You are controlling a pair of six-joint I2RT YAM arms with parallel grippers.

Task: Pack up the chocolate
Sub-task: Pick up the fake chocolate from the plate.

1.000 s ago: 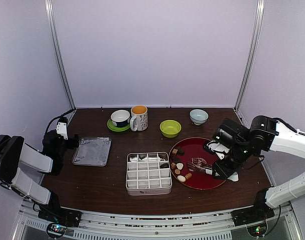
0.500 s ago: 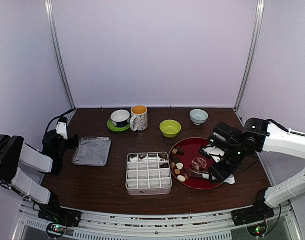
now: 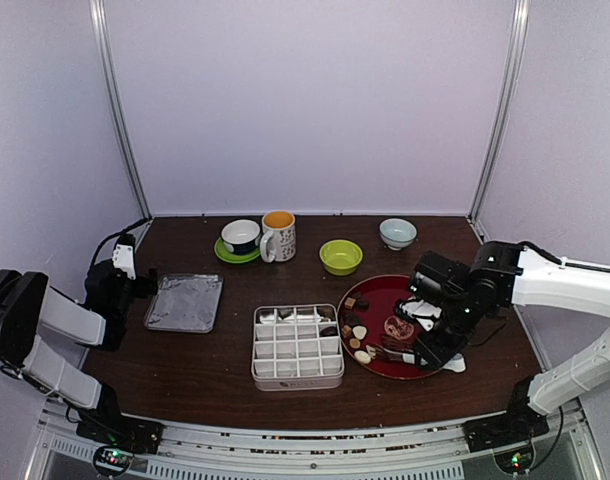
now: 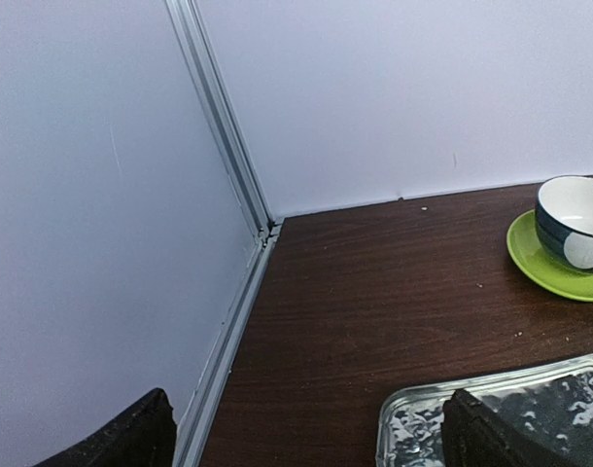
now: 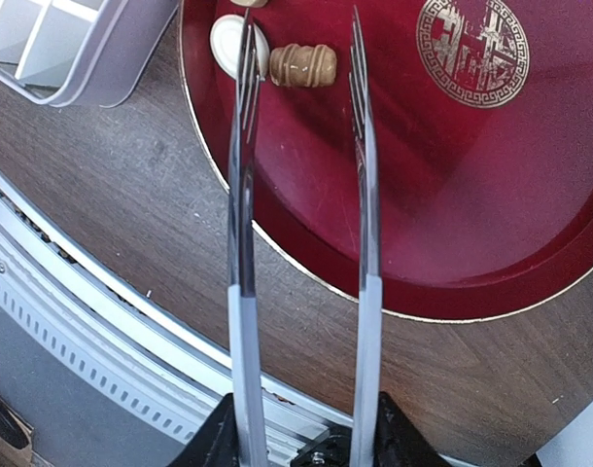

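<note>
**Right claw lines up tongs over the sweets on the red plate**

The right claw [image 3: 430,345], clenched on the handle end of metal tongs [image 5: 236,243], holds their blades apart and pointing at the chocolate [image 3: 355,335] clustered on the plate's [image 5: 452,195] box-side edge. A brown barrel-shaped piece [image 5: 302,65] lies just short of the tips, between the two blades, with its long axis across them. A cream-white round [image 5: 228,44] sits beside it, partly under the left blade. The pieces are tiny: brown, dark and cream. A few dark ones seem to be already in the far right cells of the divided box [image 3: 297,347] just left of the plate. The left claw [image 3: 135,283] hangs wide open and empty by the foil tray [image 3: 185,303], well apart, so the right arm is the nearer.
</note>
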